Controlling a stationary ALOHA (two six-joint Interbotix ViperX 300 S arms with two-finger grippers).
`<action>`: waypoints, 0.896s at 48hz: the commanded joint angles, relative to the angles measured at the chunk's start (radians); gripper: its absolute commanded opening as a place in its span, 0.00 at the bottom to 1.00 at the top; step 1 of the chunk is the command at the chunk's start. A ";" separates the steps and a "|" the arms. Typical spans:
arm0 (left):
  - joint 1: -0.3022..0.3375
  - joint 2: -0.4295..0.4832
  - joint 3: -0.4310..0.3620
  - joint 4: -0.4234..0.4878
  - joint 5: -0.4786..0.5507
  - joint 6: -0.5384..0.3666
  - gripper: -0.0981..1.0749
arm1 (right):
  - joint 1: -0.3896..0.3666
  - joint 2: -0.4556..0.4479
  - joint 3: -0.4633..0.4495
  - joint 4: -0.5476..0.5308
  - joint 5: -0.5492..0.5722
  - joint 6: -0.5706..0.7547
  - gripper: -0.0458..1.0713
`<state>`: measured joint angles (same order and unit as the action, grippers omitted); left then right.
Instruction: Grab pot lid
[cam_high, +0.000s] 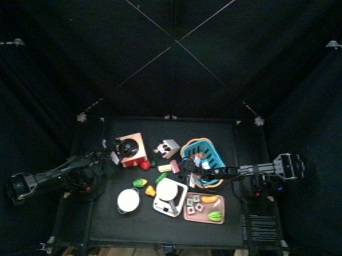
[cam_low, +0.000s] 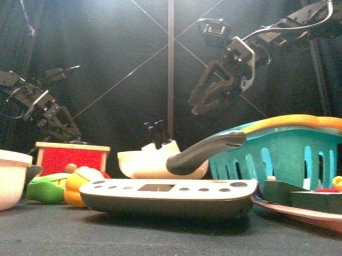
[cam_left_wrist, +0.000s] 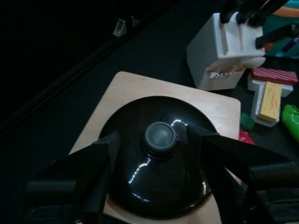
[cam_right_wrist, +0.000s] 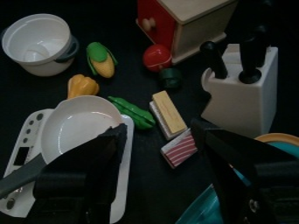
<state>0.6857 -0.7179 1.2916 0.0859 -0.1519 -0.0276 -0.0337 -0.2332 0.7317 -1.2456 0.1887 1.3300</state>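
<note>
Approach step: our left tool (cam_left_wrist: 158, 179) hangs released over the pot lid (cam_left_wrist: 160, 157) (knob (cam_left_wrist: 159, 134) centred) on the wooden box near the desk's rear-left corner; next, lower and clench.

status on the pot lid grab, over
Left gripper open, jaws either side of the pot lid, not closed. Lid sits on wooden box. Right gripper open, over the food items. Nothing blocking.

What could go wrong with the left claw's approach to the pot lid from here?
The left claw hangs open over the pot lid, straddling its small knob. The glossy dome may let the jaws slide off if they close off centre. The lid rests on a light wooden box, which a hard descent could shove. The knife block stands nearby, so a swing could clip it.
</note>
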 joint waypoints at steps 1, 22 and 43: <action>0.008 0.003 -0.012 0.002 -0.011 0.002 0.90 | -0.006 -0.011 -0.023 -0.002 -0.003 -0.002 0.87; 0.009 0.006 -0.012 0.005 -0.011 0.003 0.90 | -0.012 0.000 -0.031 -0.002 -0.003 -0.002 0.87; 0.009 0.078 -0.020 0.005 -0.048 0.005 0.86 | -0.017 0.003 -0.031 -0.003 -0.003 -0.002 0.87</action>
<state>0.6918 -0.6519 1.2916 0.0890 -0.1933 -0.0230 -0.0430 -0.2178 0.7240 -1.2471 0.1887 1.3284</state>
